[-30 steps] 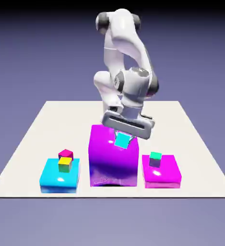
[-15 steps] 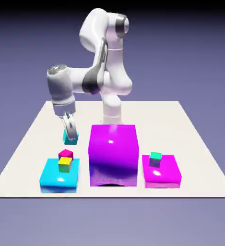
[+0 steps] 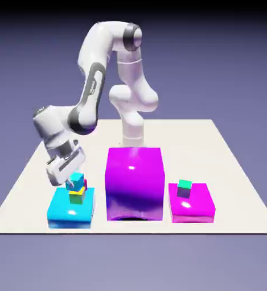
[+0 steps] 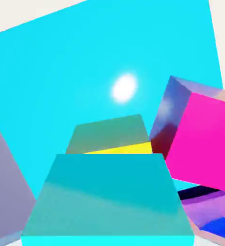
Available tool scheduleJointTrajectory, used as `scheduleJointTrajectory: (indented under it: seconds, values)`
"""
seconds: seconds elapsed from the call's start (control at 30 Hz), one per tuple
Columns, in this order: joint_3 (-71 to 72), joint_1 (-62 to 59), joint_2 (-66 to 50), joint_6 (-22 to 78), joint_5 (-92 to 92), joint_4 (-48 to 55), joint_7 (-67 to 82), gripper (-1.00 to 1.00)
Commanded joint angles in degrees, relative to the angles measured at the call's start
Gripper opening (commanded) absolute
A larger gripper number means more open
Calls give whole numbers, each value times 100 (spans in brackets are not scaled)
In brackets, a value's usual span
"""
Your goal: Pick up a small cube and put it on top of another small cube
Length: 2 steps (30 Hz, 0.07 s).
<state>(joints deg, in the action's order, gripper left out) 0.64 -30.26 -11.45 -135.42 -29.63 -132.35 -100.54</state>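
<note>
In the exterior view my gripper [image 3: 75, 181] is shut on the tiny light cyan-blue cube [image 3: 77, 181], holding it directly over the tiny yellow cube [image 3: 76, 197]. The two are very close; I cannot tell if they touch. The yellow cube sits on a flat cyan block [image 3: 70, 211]. In the hand view the cyan-blue cube [image 4: 107, 197] fills the bottom, with the yellow cube [image 4: 126, 148] and its green-shaded side showing just past it. A grey area [image 4: 3, 187] shows at the left edge.
A tiny magenta-pink cube [image 4: 205, 139] stands right beside the yellow one on the cyan block [image 4: 85, 57]. A tall magenta block [image 3: 134, 182] rises at the middle. A lower magenta block [image 3: 193, 207] at the exterior view's right carries a greener teal cube [image 3: 184, 187].
The arm has swung from over the tall magenta block to the exterior view's left, carrying the cyan-blue cube, and has lowered it to just over the yellow cube.
</note>
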Motion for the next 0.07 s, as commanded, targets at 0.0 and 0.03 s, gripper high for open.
scheduleJointTrajectory:
  seconds: [0.0,0.03]
  values:
    - [-52,-27,185,249,113,66,-88,100]
    - [-105,-53,371,498,226,132,-176,100]
